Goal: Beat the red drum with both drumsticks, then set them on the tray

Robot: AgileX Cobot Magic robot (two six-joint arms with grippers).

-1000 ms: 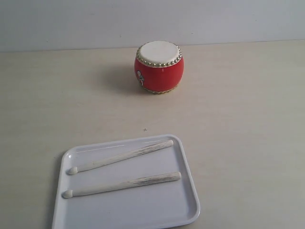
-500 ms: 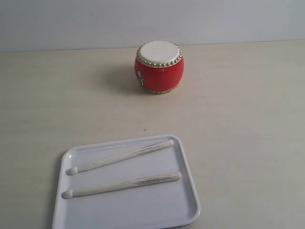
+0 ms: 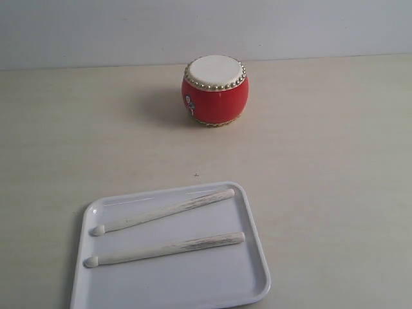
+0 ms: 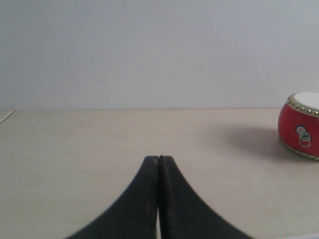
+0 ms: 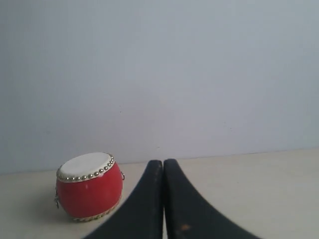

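Note:
The red drum point(image 3: 215, 90) with its cream skin and gold studs stands upright at the back middle of the table. The white tray point(image 3: 251, 264) lies at the front left. On it rest the two pale drumsticks point(image 3: 162, 212) point(image 3: 165, 250), side by side, rounded tips to the left. Neither arm shows in the exterior view. My left gripper point(image 4: 159, 158) is shut and empty above bare table, with the drum point(image 4: 300, 125) far off to one side. My right gripper point(image 5: 163, 162) is also shut and empty, the drum point(image 5: 88, 186) standing beyond it on the table.
A pale wooden table point(image 3: 335, 167) runs back to a plain light wall point(image 3: 96, 32). A thin pale strip point(image 4: 6, 116) shows at the table's far edge in the left wrist view.

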